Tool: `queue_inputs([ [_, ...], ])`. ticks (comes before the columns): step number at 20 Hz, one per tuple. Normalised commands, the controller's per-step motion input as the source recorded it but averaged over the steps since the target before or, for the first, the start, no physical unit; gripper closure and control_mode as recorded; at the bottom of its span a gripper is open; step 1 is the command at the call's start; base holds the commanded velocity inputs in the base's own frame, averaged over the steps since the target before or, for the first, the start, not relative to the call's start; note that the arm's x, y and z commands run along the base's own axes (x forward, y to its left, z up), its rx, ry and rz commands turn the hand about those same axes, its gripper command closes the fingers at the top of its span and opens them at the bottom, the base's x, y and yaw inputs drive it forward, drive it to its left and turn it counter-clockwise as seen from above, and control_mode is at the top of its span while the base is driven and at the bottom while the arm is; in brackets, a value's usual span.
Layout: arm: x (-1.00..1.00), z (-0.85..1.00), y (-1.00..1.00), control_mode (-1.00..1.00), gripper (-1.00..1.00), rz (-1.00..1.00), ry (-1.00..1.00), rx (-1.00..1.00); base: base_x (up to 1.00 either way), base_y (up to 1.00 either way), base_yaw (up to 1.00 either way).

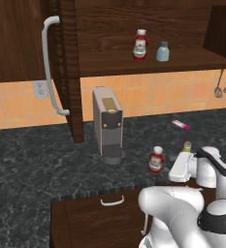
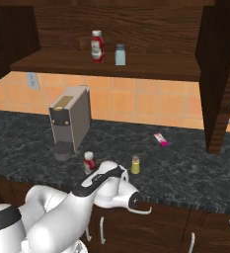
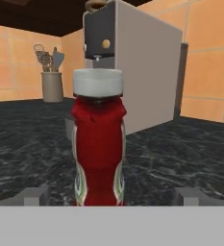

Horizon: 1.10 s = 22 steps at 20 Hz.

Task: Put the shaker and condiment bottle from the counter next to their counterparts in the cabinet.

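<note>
Nothing shelved yet — we see the condiment bottle (image 3: 99,144) at frame centre, upright on the counter (image 1: 37,164) between the gripper (image 3: 111,196)'s spread jaws, ungrasped; in the base views, shaker (image 2: 135,164) beside it, counterparts wait in the cabinet (image 1: 148,60), upper frame.

Legible text: none. White label on the condiment bottle (image 3: 98,144) on the desk: unreadable. Label on its counterpart (image 1: 140,46) on the cabinet shelf: unreadable.
</note>
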Motion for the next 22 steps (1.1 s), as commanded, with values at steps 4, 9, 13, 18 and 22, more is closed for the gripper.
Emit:
queue_inputs([
  [4, 0.24, -0.08, 0.14, -1.00, -1.00, 0.00, 0.00, 0.00, 0.00, 0.00, 0.00],
  [9, 0.22, -0.07, 0.17, -1.00, -1.00, 0.00, 0.00, 0.00, 0.00, 0.00, 0.00],
  [13, 0.16, -0.07, 0.15, -1.00, -1.00, 0.00, 0.00, 0.00, 0.00, 0.00, 0.00],
  [18, 0.14, -0.10, 0.13, -1.00, -1.00, 0.00, 0.01, 0.00, 0.00, 0.00, 0.00],
  [22, 0.03, -0.08, 0.08, -1.00, -1.00, 0.00, 0.00, 0.00, 0.00, 0.00, 0.00],
])
